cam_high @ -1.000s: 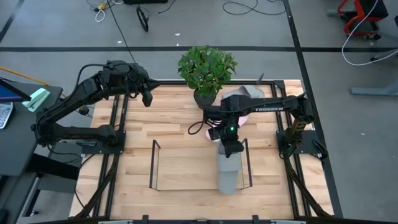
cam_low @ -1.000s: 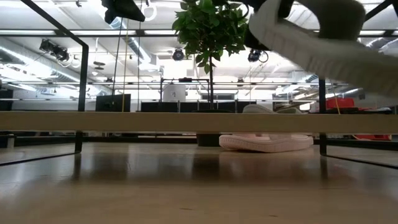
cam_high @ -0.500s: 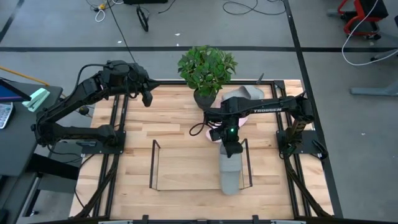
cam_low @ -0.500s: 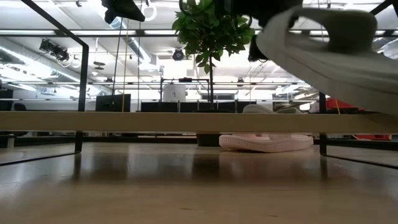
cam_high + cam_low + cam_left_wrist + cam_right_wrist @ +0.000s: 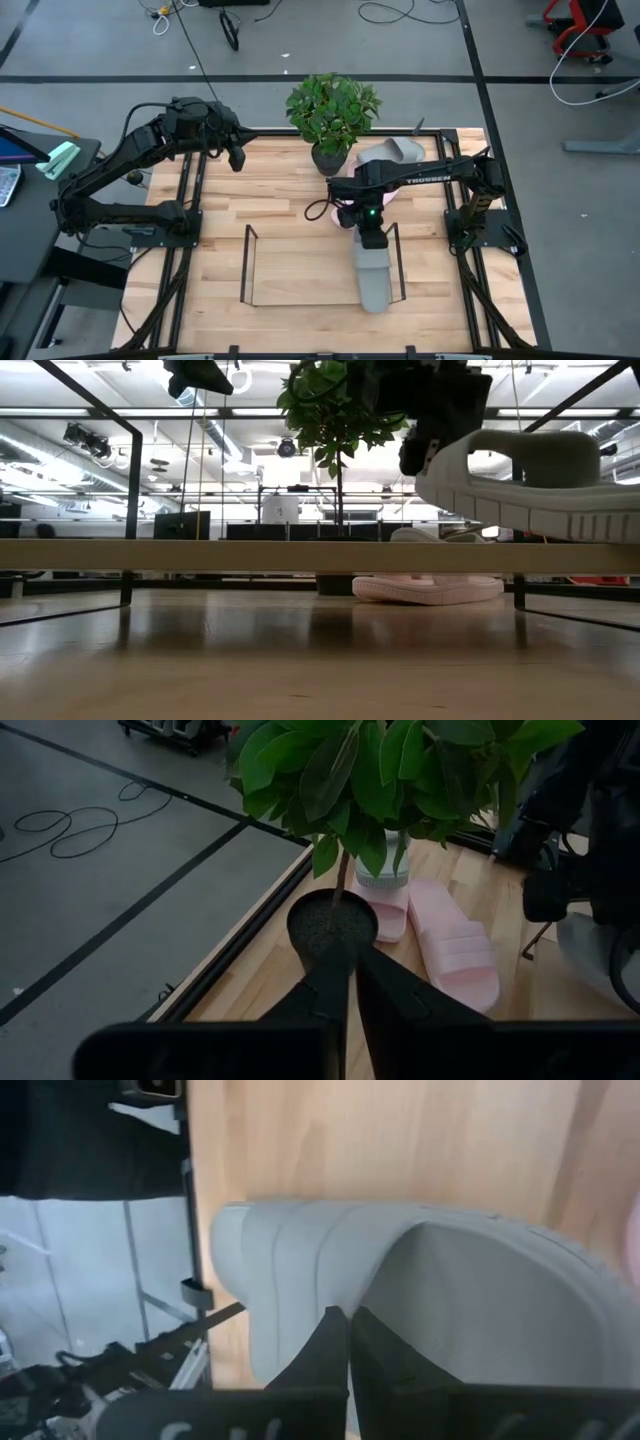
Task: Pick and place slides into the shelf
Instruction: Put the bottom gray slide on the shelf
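My right gripper is shut on a grey slide over the right end of the black wire shelf. In the low view that slide hangs nearly level above the table. The second grey slide lies at the far edge by the potted plant. The pink pair lies sole-down on the wood near the plant pot, also seen in the low view as the pink slides. My left gripper is shut and raised near the table's far-left corner. My right gripper pinches the grey slide's broad strap between its two fingers, at the strap's edge near the slide's far end, coming from above. The slide is lifted clear and nearly level, its length running toward the table's near edge.
A potted plant stands at the far edge, its pot beside the pink slides. Black rails edge the table. The shelf's left and middle sections hold bare wood.
My right gripper has moved down, still shut on the grey slide. The slide has tipped from slanting, near end low, to nearly level over the shelf's right end.
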Controlling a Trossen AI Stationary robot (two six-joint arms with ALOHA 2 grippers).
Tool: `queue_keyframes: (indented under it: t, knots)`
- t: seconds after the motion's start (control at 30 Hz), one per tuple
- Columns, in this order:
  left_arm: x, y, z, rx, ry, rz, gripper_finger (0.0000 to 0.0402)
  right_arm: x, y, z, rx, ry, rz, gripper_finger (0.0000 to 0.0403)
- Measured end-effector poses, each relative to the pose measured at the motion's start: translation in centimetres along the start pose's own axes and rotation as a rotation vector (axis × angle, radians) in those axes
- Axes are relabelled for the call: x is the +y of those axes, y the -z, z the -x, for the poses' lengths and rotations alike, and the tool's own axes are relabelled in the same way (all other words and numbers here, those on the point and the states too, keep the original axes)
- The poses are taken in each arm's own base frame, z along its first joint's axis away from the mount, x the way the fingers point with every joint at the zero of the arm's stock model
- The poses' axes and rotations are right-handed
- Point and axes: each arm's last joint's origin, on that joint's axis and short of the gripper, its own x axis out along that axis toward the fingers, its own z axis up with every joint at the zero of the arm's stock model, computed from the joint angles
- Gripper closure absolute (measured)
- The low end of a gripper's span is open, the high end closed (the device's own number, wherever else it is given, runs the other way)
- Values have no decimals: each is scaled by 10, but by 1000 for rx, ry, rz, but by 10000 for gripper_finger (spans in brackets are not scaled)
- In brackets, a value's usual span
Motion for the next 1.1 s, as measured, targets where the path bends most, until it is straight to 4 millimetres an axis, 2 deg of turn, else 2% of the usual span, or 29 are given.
queue_keyframes:
  t: [0.23,0.57,1.1]
  knots:
    - [0,0,0,0,0,2,383,-2,-1,0,-5,54,-25,403]
    - [0,0,0,0,0,2,370,-2,-1,0,-8,79,-35,403]
    - [0,0,0,0,0,1,381,0,-3,-2,-19,146,-22,403]
